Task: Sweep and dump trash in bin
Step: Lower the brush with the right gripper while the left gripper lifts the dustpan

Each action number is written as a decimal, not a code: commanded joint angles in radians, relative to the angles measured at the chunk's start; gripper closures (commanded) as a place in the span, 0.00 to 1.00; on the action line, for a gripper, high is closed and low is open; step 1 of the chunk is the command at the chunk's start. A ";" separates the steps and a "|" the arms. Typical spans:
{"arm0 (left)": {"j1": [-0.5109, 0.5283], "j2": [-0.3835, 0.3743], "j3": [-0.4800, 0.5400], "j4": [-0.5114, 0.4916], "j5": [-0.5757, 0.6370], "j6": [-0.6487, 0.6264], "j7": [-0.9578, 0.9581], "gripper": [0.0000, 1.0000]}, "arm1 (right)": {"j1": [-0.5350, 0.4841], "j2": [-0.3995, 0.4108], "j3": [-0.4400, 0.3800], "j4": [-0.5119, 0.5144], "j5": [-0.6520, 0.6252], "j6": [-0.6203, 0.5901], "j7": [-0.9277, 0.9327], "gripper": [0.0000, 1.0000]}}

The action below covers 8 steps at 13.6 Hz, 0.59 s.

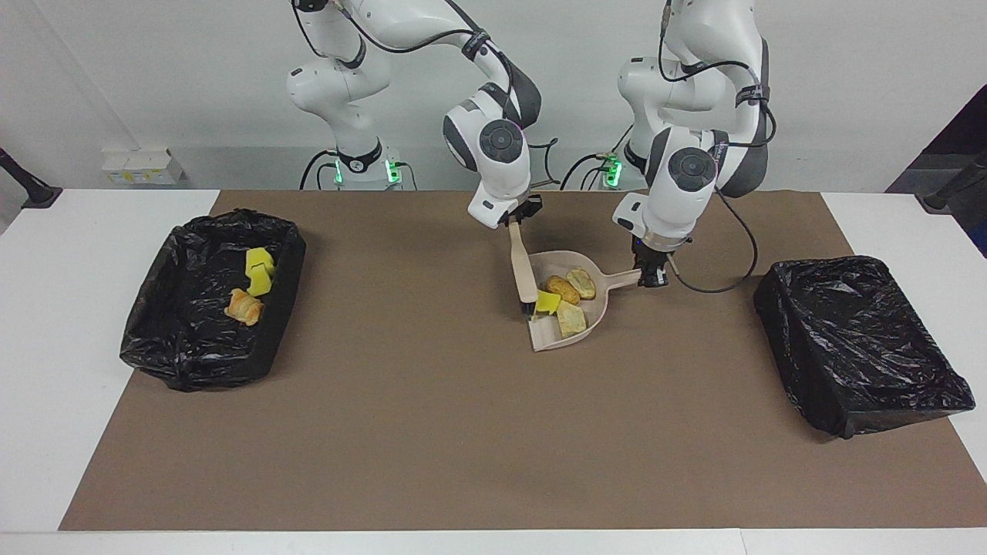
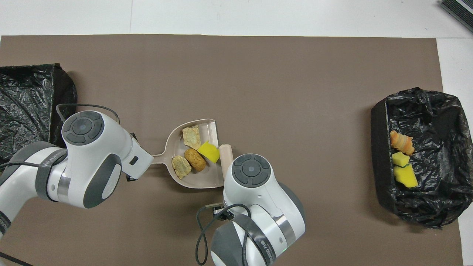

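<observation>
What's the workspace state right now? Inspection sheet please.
Surface: brown mat over a white table.
Job's things: four trash bits in the dustpan: yellow sponge chunk and three bread pieces. Three more in the lined bin at the right arm's end: two sponge chunks, one bread piece. Second lined bin at the left arm's end, nothing seen inside.
Clutter: nothing seen.
Hands: left hand holds the dustpan handle; right hand holds the brush at the pan's mouth.
Cables: black cable loops from the left arm.
Surroundings: white wall.
</observation>
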 commanded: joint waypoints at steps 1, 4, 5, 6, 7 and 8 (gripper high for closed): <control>0.024 -0.018 -0.003 -0.005 0.008 0.013 0.016 1.00 | -0.013 -0.043 0.011 -0.042 -0.003 -0.007 -0.014 1.00; 0.024 -0.024 -0.003 -0.003 0.007 0.014 0.014 1.00 | -0.013 -0.041 0.006 -0.042 -0.008 -0.009 -0.018 1.00; 0.022 -0.024 -0.003 -0.003 0.007 0.014 0.014 1.00 | -0.013 -0.041 0.005 -0.044 -0.046 -0.017 -0.016 1.00; 0.022 -0.024 -0.003 -0.003 0.007 0.014 0.014 1.00 | -0.013 -0.041 0.006 -0.040 -0.087 -0.030 -0.004 1.00; 0.021 -0.024 -0.003 -0.003 0.007 0.011 0.013 1.00 | -0.012 -0.043 0.005 -0.037 -0.106 -0.043 -0.001 1.00; 0.019 -0.024 -0.003 -0.003 0.007 0.011 0.014 1.00 | -0.013 -0.046 0.005 -0.036 -0.133 -0.062 0.002 1.00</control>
